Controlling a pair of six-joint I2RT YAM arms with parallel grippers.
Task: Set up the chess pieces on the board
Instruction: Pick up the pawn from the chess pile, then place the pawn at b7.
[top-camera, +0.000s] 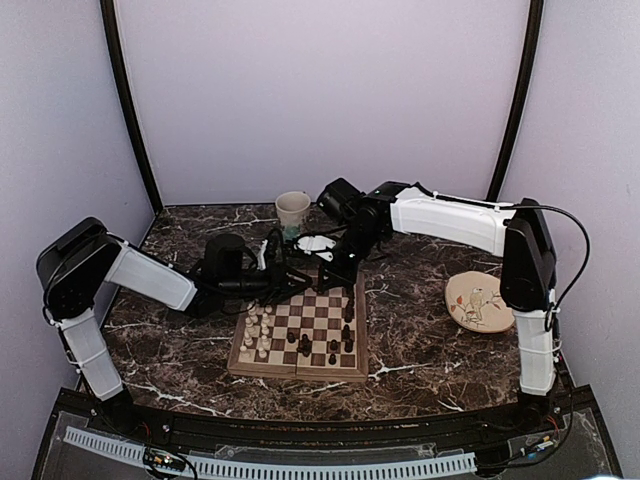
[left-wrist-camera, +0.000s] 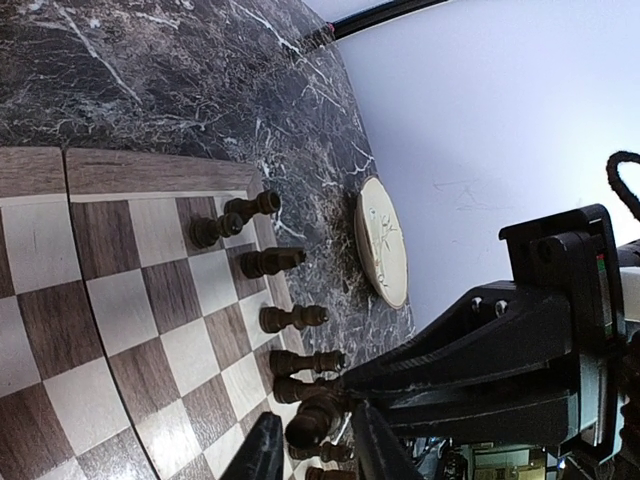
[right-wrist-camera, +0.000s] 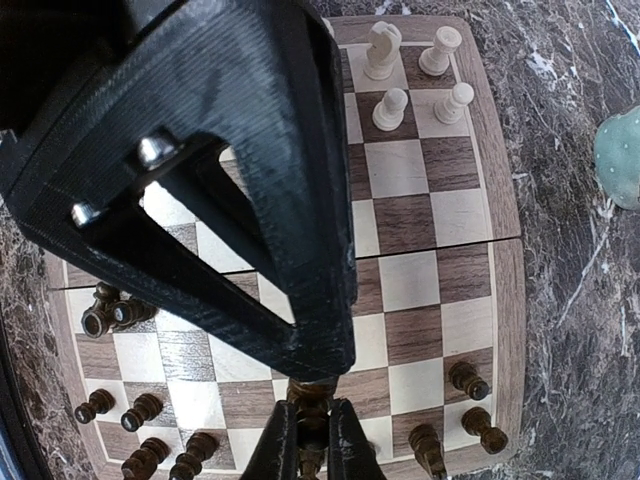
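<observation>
Near the middle of the tabletop (top-camera: 420, 350), a bit toward its near edge, lies the board (top-camera: 318, 318). Cream pieces (top-camera: 258, 330) stand in a bunch on the side of the board that faces the left edge of the tabletop. Dark pieces (top-camera: 347, 325) stand on the side that faces the right edge. Most of them are in a line and a few are loose further in. Not all of them are in neat rows, so the job looks about half done.

Both arms meet above the far part of the board, on the dark side. The right hand (right-wrist-camera: 310, 415) is pressed tight on one dark piece (right-wrist-camera: 312, 392). I cannot tell if the piece stands on the board or hangs just above it. The left hand (left-wrist-camera: 318, 420) is half spread, with one finger on each side of a dark piece. I think it is the same piece, but I cannot be sure. A thin gap shows beside one finger, so the left hand is not pinching it.

The step in hand looks like passing or placing this one dark piece. Next, one hand must take a firm hold and the other must let go slowly, so the piece does not tip. Then the piece must go straight down onto a free square without bumping the dark pieces close by.
</observation>
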